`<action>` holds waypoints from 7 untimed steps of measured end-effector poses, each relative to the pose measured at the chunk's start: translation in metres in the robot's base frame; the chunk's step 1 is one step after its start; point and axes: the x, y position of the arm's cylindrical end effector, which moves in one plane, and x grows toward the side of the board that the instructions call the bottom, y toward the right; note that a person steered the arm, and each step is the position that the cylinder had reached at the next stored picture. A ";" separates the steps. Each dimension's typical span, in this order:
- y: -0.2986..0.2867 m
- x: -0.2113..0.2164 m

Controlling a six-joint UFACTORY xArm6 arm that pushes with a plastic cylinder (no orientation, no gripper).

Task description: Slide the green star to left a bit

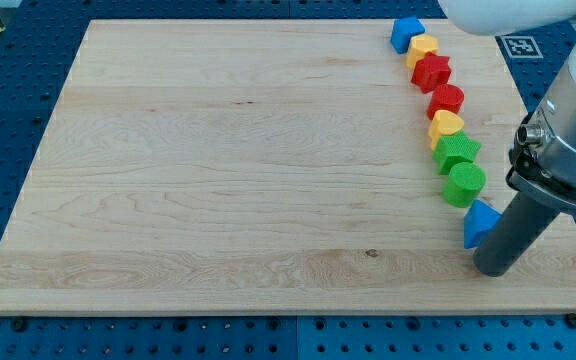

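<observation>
The green star (456,151) lies on the wooden board (248,170) near the view's right edge, in a curved line of blocks. Above it sits a yellow heart (445,124), below it a green round block (464,184). My tip (493,268) rests on the board at the view's lower right, just right of and below a blue triangle (479,222). The tip is well below the green star and apart from it.
The line runs on upward with a red round block (446,99), a red star (431,71), a yellow block (423,48) and a blue block (406,33). The arm's thick body (568,130) stands over the board's right edge.
</observation>
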 end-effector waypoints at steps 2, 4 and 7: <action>0.000 0.000; 0.066 -0.019; 0.066 -0.129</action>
